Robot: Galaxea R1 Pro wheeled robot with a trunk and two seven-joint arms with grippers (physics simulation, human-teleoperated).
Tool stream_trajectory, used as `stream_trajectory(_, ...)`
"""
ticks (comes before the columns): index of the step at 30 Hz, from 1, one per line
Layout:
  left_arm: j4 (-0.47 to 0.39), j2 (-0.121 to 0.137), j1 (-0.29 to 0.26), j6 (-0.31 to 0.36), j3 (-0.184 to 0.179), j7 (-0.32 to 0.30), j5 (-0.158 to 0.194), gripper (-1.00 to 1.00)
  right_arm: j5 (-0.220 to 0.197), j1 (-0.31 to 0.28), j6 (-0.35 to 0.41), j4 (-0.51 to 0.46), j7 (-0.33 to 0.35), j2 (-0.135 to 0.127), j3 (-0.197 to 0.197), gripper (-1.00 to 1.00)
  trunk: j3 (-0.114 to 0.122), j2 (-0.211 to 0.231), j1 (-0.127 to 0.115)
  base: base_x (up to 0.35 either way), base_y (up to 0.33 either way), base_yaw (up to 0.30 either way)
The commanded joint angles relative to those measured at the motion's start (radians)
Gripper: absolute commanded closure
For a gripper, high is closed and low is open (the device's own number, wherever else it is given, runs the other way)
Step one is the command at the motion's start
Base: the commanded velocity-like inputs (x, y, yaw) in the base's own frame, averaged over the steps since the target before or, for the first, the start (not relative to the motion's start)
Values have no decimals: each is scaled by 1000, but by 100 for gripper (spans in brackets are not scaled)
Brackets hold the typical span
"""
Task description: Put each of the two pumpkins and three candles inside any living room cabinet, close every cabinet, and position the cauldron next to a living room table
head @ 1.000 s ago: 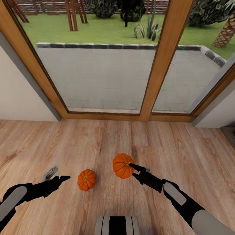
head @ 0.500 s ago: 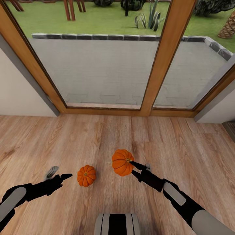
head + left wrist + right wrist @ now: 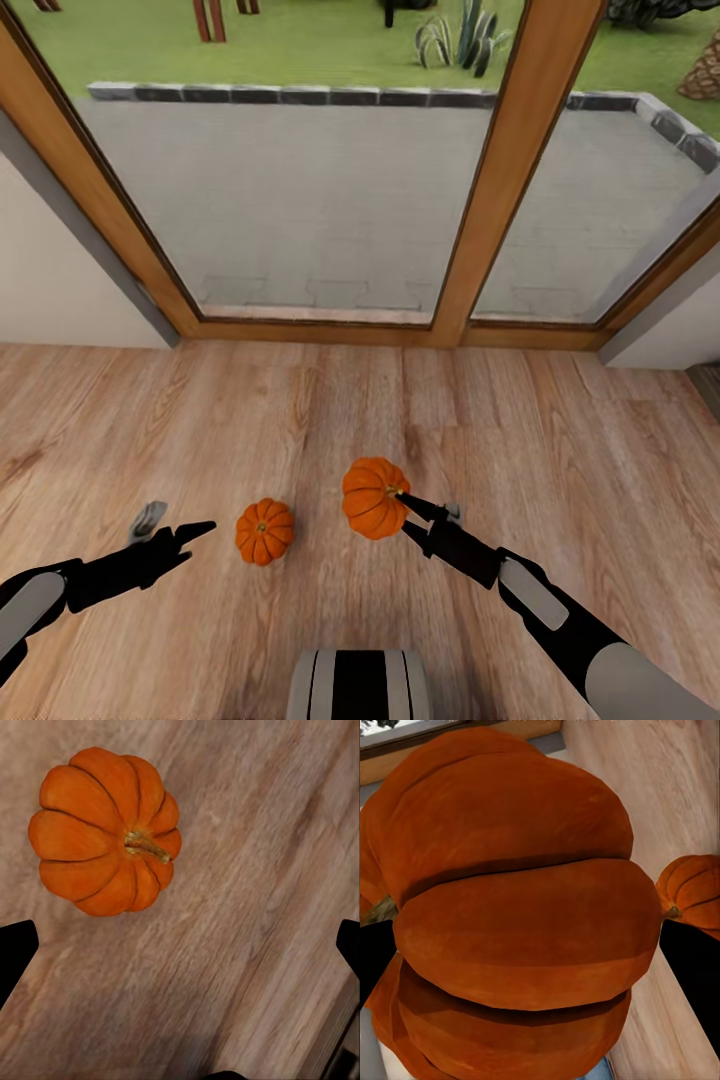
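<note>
R gripper (image 3: 405, 510): jaws closed on the larger pumpkin (image 3: 373, 497), one dark finger across its top by the stem, 2nd finger behind. Pumpkin held off the wood floor (image 3: 560, 450), tilted so stem faces the arm. R wrist view: ribbed orange flank (image 3: 517, 922) sits between the two black fingertips (image 3: 690, 975), which show at both edges; 2nd pumpkin (image 3: 694, 896) visible past it on the boards.

L gripper (image 3: 170, 528): jaws wide, holding nothing. Low over floor, just beside the smaller pumpkin (image 3: 264, 531), not touching. L wrist view: pumpkin (image 3: 105, 832) lies on floor, stem up and bent sideways, ahead of the fingertips (image 3: 15, 949) and off toward one of them, not between them.

Pumpkins near each other, small gap, both in front of robot base (image 3: 360, 685). Beyond: wood-framed glass doors (image 3: 520, 170), paved patio (image 3: 300, 200), lawn behind.
</note>
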Motion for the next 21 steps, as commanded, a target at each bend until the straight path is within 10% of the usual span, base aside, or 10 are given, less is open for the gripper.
stream_trajectory(1,1,1,-1,2,-1,-14,0,-100,-12,-1,8,0,2,-1,4,100,-5,-1,0,0,0,0)
stream_trajectory(21,25,22,-1,2,34,-40,1,-100,-12,-1,6,1,1,-1,4,100,-82,-5,9,0,0,0)
